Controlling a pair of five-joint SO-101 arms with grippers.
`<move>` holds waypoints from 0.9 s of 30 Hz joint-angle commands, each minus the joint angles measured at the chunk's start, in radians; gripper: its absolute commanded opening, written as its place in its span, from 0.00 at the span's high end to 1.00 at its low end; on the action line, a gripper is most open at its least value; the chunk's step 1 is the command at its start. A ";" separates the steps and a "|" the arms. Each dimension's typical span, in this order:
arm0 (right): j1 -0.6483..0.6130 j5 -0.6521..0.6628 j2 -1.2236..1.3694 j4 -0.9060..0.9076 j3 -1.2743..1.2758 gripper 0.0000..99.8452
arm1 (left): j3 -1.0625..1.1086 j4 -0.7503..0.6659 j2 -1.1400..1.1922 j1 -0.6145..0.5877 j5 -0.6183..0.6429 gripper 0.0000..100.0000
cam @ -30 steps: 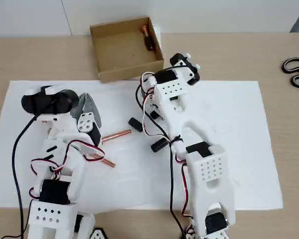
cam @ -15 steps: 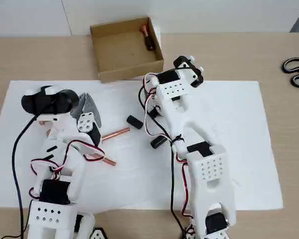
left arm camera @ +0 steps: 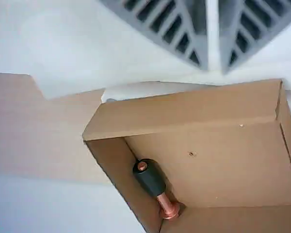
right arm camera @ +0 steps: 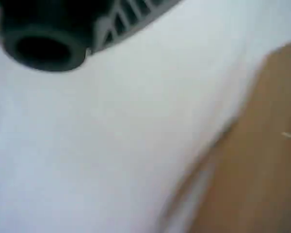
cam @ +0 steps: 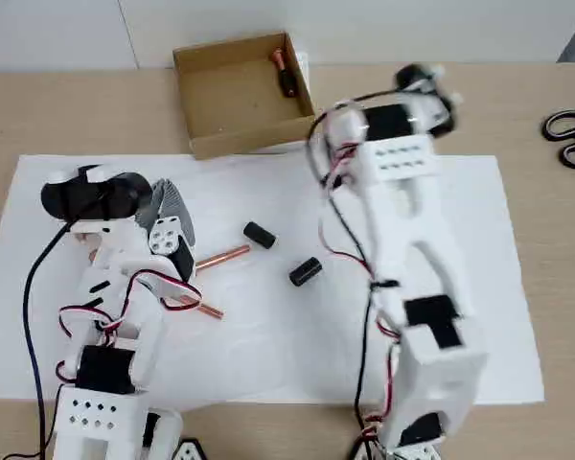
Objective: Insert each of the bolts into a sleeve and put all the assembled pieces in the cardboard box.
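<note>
The assembled piece (cam: pixel 284 73), a bolt in a sleeve, lies in the far right corner of the cardboard box (cam: pixel 232 134). The box sits at the far edge of the white paper (cam: pixel 460 335) on the counter (cam: pixel 517 105). Mid-paper lie two loose sleeves, far sleeve (cam: pixel 260 235) and near sleeve (cam: pixel 306 271), a little apart. Left of them are the far bolt (cam: pixel 222 259) and the near bolt (cam: pixel 199 308).

Vs. 0.5 s ago: the right arm (cam: pixel 402 192) has swung off mid-paper toward the far right, so both loose sleeves now show whole. Sleeves, bolts, box and left arm are as before.

The right claw (right arm camera: pixel 63 34) grips a held sleeve (right arm camera: pixel 43 46), open end facing the camera, over the paper near its edge. The left claw (cam: pixel 170 203) hangs over the left of the paper, almost closed, w/ nothing in it.

Hard to make out:
- The right arm is blurred in the high view.
- The near bolt's end runs under the left arm's wires.
- A copper bit (cam: pixel 94 257) peeks from under the left arm; can't tell what it is.
- Scissors (cam: pixel 570 134) are cut off at the right edge.

Count: 1 assembled piece, 3 separate sleeves, 2 bolts in plain view.
</note>
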 commanded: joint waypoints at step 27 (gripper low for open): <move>-0.130 0.984 -0.809 0.039 0.727 1.00 | -0.012 -0.018 -0.005 0.029 0.002 0.99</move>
